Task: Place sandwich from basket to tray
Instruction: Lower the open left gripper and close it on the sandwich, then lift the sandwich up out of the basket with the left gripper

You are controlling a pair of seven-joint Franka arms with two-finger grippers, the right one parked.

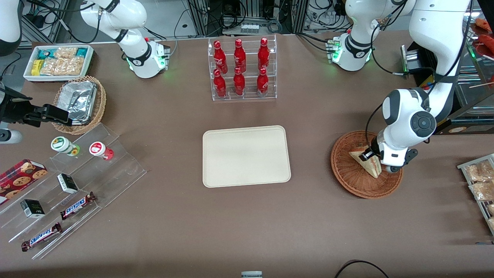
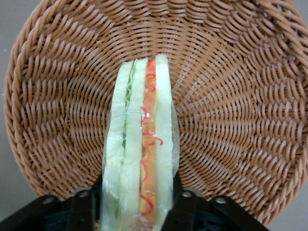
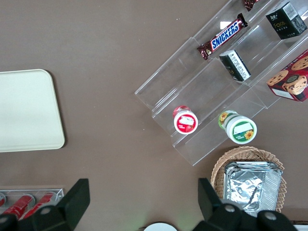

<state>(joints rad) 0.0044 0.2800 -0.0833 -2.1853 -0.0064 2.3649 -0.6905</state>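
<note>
The brown worktop (image 1: 162, 216) carries a cream tray (image 1: 246, 156), flat with rounded corners and a low rim, its surface bare. Open worktop surrounds the tray on all four sides.

The round reddish-brown wicker basket (image 1: 349, 175) sits toward the working arm's end, well apart from the tray, with bare worktop between them. A clear rack of red bottles (image 1: 242, 69) stands farther from the front camera than the tray.

The tool (image 1: 369, 154) is down inside the basket, its two black fingers (image 2: 185, 204) clamped on the flat faces of the sandwich (image 2: 142, 144). The sandwich is a wrapped triangular wedge of pale bread, held on edge, showing green, white and orange-red filling in stripes along its cut side. Its point reaches toward the basket's middle, inside the rim.
</note>
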